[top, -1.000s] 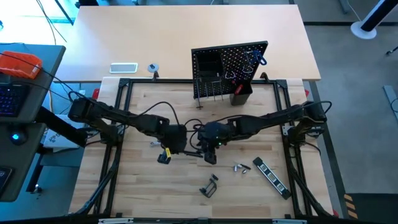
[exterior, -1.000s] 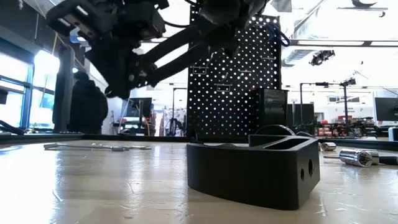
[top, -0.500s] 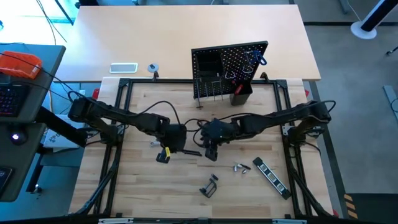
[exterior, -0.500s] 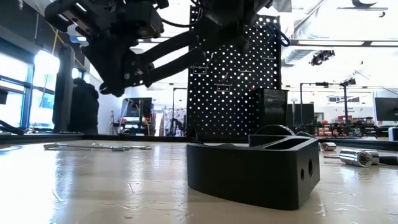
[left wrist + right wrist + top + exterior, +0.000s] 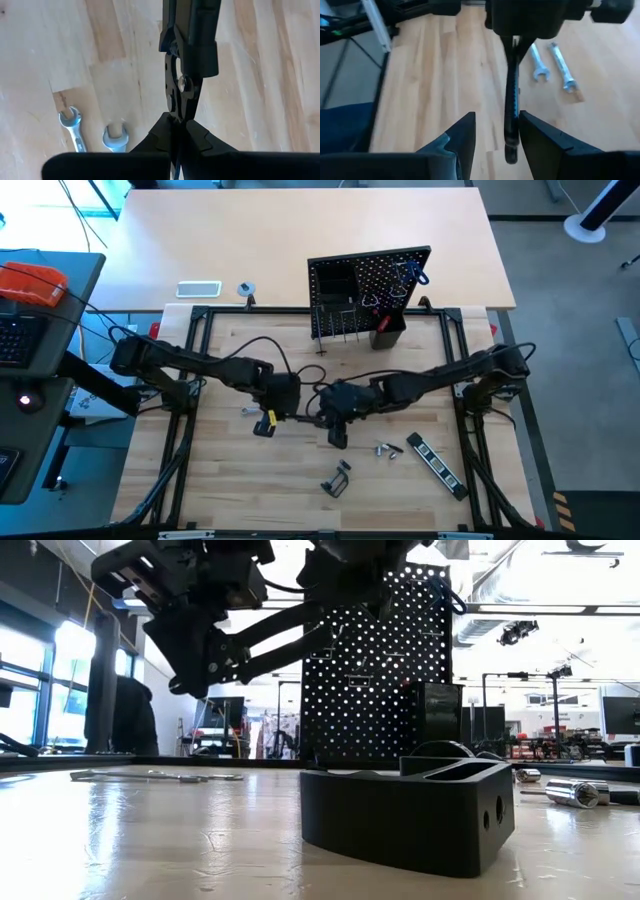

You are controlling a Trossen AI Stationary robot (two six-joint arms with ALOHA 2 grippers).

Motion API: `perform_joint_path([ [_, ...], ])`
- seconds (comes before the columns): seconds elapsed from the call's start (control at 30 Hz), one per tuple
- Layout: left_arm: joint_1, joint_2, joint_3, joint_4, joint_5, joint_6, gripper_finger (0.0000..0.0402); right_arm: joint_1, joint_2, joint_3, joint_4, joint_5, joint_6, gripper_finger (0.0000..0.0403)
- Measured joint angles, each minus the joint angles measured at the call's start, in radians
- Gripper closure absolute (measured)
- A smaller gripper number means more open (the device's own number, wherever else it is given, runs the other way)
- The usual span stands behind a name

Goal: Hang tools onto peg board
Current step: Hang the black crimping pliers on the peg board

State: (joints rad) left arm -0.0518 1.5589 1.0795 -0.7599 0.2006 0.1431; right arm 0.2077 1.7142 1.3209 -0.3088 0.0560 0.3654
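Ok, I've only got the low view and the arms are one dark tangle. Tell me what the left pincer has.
Observer: The left pincer is shut on the black pliers.
Operator: Now give me the right one.
Observer: The right pincer is open, with a finger on either side of the pliers' handle.
Operator: Say how near the board they are.
Observer: From above, both are over mid-table, apart from the peg board.

- We see black peg board (image 5: 368, 290), dotted with small holes, top centre
- Silver wrenches (image 5: 92, 135) on pale wood-grain table (image 5: 230, 480)
- Black striped bar (image 5: 435, 461) lower right
- Black pliers (image 5: 182, 75)
- Orange object (image 5: 32, 282), upper left
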Motion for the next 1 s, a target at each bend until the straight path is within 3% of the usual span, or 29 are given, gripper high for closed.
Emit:
perform_joint_path([
  [0.13, 0.007, 0.000, 0.000, 0.005, 0.002, 0.000, 0.0401, 0.020, 0.000, 0.000, 0.012, 0.087, -0.027, 0.0258],
  [0.57, 0.006, 0.000, 0.002, 0.042, 0.022, -0.008, 0.0401, 0.013, 0.085, 0.000, 0.067, 0.099, -0.027, 0.0264],
  [1.0, 0.006, 0.000, 0.003, 0.057, 0.026, -0.011, 0.0401, -0.005, 0.086, 0.000, 0.092, 0.098, -0.061, 0.0357],
])
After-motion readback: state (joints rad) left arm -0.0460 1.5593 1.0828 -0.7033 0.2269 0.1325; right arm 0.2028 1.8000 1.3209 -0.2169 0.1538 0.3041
